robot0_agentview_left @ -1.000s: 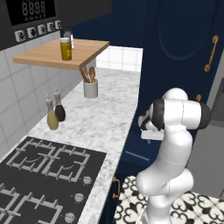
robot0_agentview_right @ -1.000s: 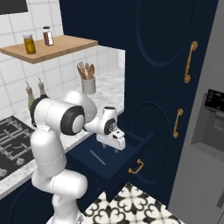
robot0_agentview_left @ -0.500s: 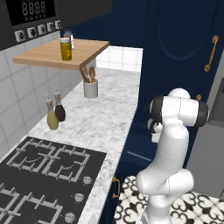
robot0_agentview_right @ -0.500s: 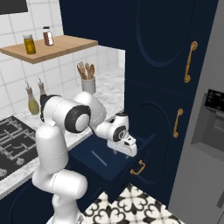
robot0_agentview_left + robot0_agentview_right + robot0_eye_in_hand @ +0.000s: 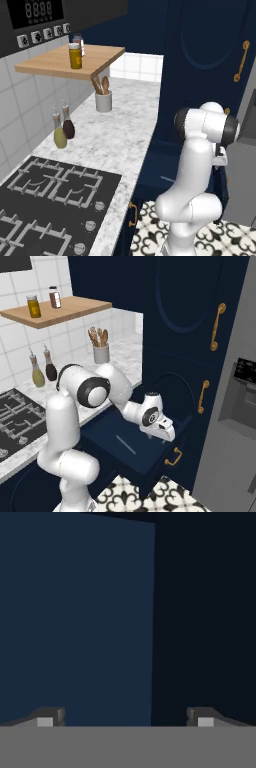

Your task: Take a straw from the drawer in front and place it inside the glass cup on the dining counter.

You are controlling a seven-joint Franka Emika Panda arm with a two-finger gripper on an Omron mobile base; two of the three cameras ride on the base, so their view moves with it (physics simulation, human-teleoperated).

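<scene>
The jaws stand wide apart with nothing between them: in the hand view the two dark tips of the gripper (image 5: 125, 717) sit far to either side, facing plain navy surfaces. In the right base view the gripper (image 5: 162, 437) hangs at the end of the bent arm over the open drawer (image 5: 131, 445), toward its front right corner and just behind the drawer's brass handle (image 5: 173, 458).

The straw (image 5: 126, 445) is a thin pale stick lying flat on the drawer floor, left of the gripper and clear of it.

The drawer is pulled out of the navy cabinet below the marble worktop (image 5: 117, 142). Left of the drawer along that worktop stand a white utensil pot (image 5: 101, 353) with wooden tools, two small bottles (image 5: 43, 369) by the tiled wall, and the black hob (image 5: 47, 205). Above them a wooden shelf (image 5: 67, 62) carries two jars (image 5: 43, 302). Right of the drawer rises a tall navy cupboard with brass handles (image 5: 216, 326), then a grey fridge (image 5: 235, 406).
</scene>
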